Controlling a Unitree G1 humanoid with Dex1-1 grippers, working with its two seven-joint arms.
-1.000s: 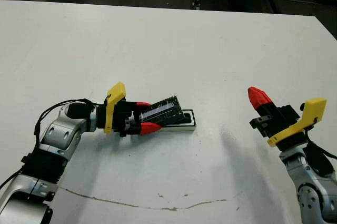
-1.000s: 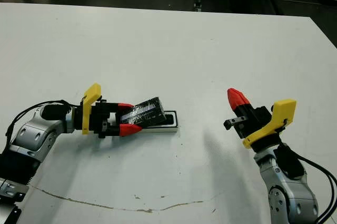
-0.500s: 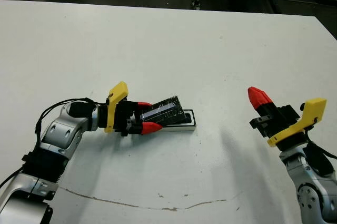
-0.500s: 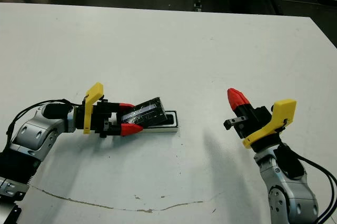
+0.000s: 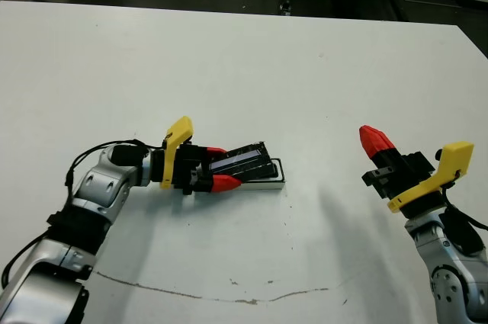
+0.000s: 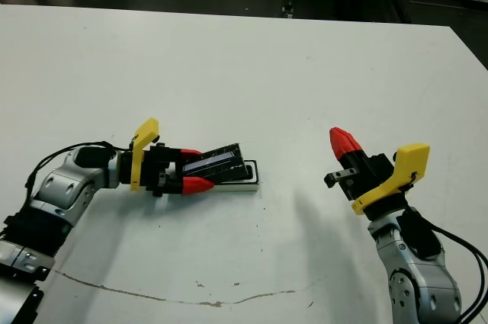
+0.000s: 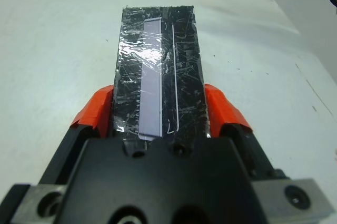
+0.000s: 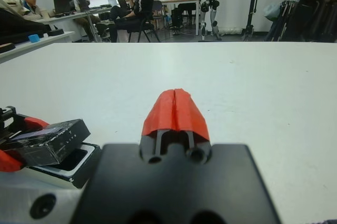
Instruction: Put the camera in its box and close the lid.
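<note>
Since a second ago we've slid our left gripper (image 5: 216,168) along the front part of the table toward its right edge, and the lid (image 5: 244,161) it carries has dropped flatter, lying lower over the box (image 5: 276,178) than it did. Everything else looks unchanged to us.

Right now the left gripper is clamped on the lid, one red finger on each long side, near the end closest to the wrist. In the left wrist view the lid (image 7: 158,84) runs straight out between the fingers (image 7: 221,105). The far end of it is still tipped up a bit, so it's resting over the box rather than seated. We can't actually see the camera anywhere; our guess is it's already inside the box under the lid, but that's hidden.

Handling-wise, we'd call the lid light and stiff, a flat slab that won't flex. The crinkly tape wrap looks slick though, so we reckon a side pinch could slip or let it pivot if we push down hard. Holding the long edges seems the right spot, and pressing flat on top might be the better way to close it. The box looks light too, so it'll probably skate on the table if nudged sideways.

Our right gripper (image 6: 343,142) is pinched closed on nothing, held well off toward the table's right edge.
</note>
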